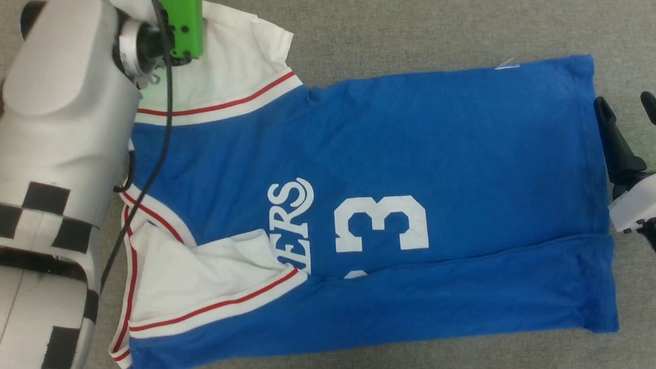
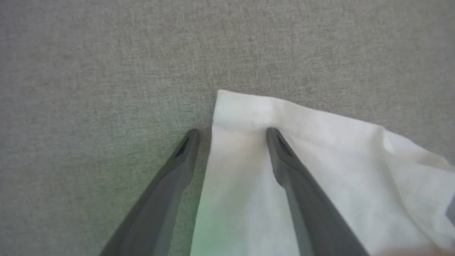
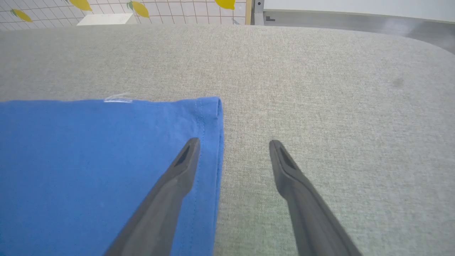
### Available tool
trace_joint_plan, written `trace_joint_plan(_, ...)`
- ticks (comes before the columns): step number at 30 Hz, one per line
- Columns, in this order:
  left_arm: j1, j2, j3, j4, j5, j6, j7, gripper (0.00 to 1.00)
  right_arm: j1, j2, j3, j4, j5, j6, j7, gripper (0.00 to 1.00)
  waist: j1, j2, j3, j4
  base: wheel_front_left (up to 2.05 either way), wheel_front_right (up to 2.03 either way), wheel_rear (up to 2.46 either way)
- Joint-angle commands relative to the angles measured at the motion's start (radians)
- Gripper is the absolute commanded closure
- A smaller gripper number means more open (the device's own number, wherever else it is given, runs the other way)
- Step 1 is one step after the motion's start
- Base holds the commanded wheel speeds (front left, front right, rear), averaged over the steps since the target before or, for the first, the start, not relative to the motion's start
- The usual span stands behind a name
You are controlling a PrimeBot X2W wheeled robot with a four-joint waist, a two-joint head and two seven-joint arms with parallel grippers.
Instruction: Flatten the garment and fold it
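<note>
The royal-blue jersey T-shirt with white short sleeves and red-striped white trim (image 1: 410, 154) lies sideways on a grey woven fabric surface (image 1: 410, 31). In the head view its neck and sleeves are toward the left and its hem toward the right. The white lettering and number on the chest face up. The near long side is folded over onto the front, so the crease cuts across the bottom of the number. The near sleeve is tucked in on the chest, while the far sleeve spreads flat at the upper left. A small white thread or tag (image 1: 507, 64) sits on the far edge near the hem corner.

The left gripper (image 2: 233, 132) is at the far sleeve with its jaws spread wide. One dark finger is over the white cloth near the sleeve's corner, the other over bare grey fabric just beside the sleeve's edge. It grips nothing. The pale left forearm with black squares (image 1: 56, 128) lies left of the neck area.

The right gripper (image 3: 233, 143) is at the hem's far corner, jaws equally wide and empty. One finger is above the stitched blue hem, the other above the grey surface.
</note>
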Motion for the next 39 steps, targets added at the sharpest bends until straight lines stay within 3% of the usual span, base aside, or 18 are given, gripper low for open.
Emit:
trace_joint_plan(1, 0.051, -0.013, -0.011, 0.035, -0.014, 0.007, 0.033, 0.78, -0.018, 0.0, -0.002, -0.005, 0.004, -0.002, 0.001, 0.0, 0.0, -0.0001, 0.008, -0.002, 0.0, 0.0, 0.0)
trace_joint_plan(2, 0.054, -0.015, -0.01, 0.037, -0.019, 0.008, 0.043, 1.0, -0.018, -0.002, -0.002, -0.006, 0.004, -0.002, 0.001, 0.0, 0.0, -0.0001, 0.009, -0.002, 0.0, 0.0, 0.0)
trace_joint_plan(11, 0.068, -0.019, 0.029, -0.023, -0.072, 0.005, 0.028, 1.0, -0.077, -0.052, 0.006, -0.037, 0.006, -0.002, 0.06, 0.0, 0.0, -0.0001, -0.01, 0.005, 0.0, 0.0, 0.0)
trace_joint_plan(13, 0.069, -0.015, 0.036, -0.038, -0.08, 0.002, 0.023, 1.0, -0.113, -0.076, 0.027, -0.043, 0.016, -0.002, 0.125, 0.0, 0.0, -0.0001, -0.015, 0.003, 0.0, 0.0, 0.0)
trace_joint_plan(19, 0.067, -0.007, 0.05, -0.09, -0.097, 0.009, 0.027, 1.0, -0.256, -0.164, 0.156, -0.031, 0.041, -0.002, 0.466, 0.0, 0.0, -0.0001, -0.015, 0.009, 0.0, 0.0, 0.0)
trace_joint_plan(22, 0.06, -0.003, 0.049, -0.124, -0.097, 0.016, 0.037, 1.0, -0.334, -0.189, 0.213, 0.002, 0.03, -0.002, 0.661, 0.0, 0.0, -0.0001, 0.0, 0.018, 0.0, 0.0, 0.0)
trace_joint_plan(26, 0.051, -0.001, 0.049, -0.172, -0.098, 0.024, 0.041, 1.0, -0.418, -0.193, 0.271, 0.034, 0.015, -0.002, 0.832, 0.0, 0.0, -0.0001, 0.023, 0.033, 0.0, 0.0, 0.0)
trace_joint_plan(30, 0.048, 0.0, 0.046, -0.21, -0.098, 0.03, 0.046, 1.0, -0.46, -0.191, 0.319, 0.062, 0.002, -0.002, 0.919, 0.0, 0.0, -0.0001, 0.042, 0.048, 0.0, 0.0, 0.0)
trace_joint_plan(37, 0.065, 0.01, 0.05, -0.259, -0.105, 0.037, 0.042, 1.0, -0.465, -0.196, 0.388, 0.096, 0.017, -0.002, 0.966, 0.0, 0.0, -0.0001, 0.057, 0.058, 0.0, 0.0, 0.0)
trace_joint_plan(38, 0.069, 0.013, 0.051, -0.264, -0.106, 0.038, 0.04, 1.0, -0.462, -0.196, 0.388, 0.101, 0.024, -0.002, 0.974, 0.19, 0.0, -0.0001, 0.057, 0.058, 0.0, 0.0, 0.0)
trace_joint_plan(39, 0.073, 0.015, 0.053, -0.269, -0.108, 0.039, 0.039, 1.0, -0.461, -0.197, 0.388, 0.102, 0.028, -0.002, 0.976, 0.82, 0.0, -0.0001, 0.056, 0.059, 0.0, 0.0, 0.0)
